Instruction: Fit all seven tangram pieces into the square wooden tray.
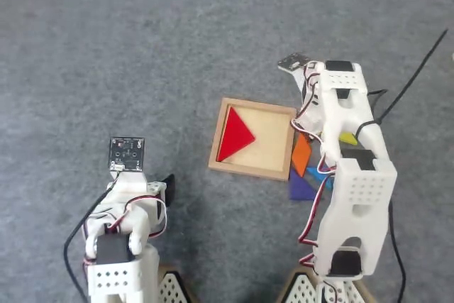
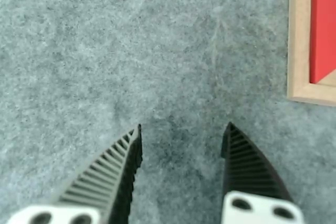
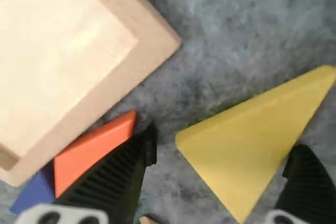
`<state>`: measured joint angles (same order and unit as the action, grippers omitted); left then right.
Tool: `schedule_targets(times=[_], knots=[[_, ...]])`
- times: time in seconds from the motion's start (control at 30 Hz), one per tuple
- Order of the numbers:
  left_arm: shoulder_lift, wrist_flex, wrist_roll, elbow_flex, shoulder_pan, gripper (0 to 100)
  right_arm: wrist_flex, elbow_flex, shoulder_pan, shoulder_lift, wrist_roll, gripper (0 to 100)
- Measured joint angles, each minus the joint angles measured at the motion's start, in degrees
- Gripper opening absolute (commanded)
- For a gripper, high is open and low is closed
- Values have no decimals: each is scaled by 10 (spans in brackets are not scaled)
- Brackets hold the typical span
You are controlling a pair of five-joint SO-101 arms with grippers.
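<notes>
High view: red triangle, long edge along tray wall, apex inward; left hand, right hand wide.

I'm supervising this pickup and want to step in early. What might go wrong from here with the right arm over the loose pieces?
The yellow triangle lies flat on the carpet between the right arm's open jaws; its slanted edges may slip out as they close. The orange piece sits right beside one jaw and could get nudged or pinched too.
</notes>
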<state>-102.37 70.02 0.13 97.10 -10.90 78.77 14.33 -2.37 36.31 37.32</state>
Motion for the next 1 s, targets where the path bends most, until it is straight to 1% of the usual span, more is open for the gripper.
schedule_targets(times=[0.2, 0.43, 0.77, 1.0], knots=[[0, 0, 0, 0, 0, 240, 2, 21, 18, 24, 5, 385], [0, 0, 0, 0, 0, 240, 0, 64, 18, 57, 9, 263], [0, 0, 0, 0, 0, 240, 0, 80, 20, 60, 7, 257], [0, 0, 0, 0, 0, 240, -1, 80, 21, 60, -14, 257]])
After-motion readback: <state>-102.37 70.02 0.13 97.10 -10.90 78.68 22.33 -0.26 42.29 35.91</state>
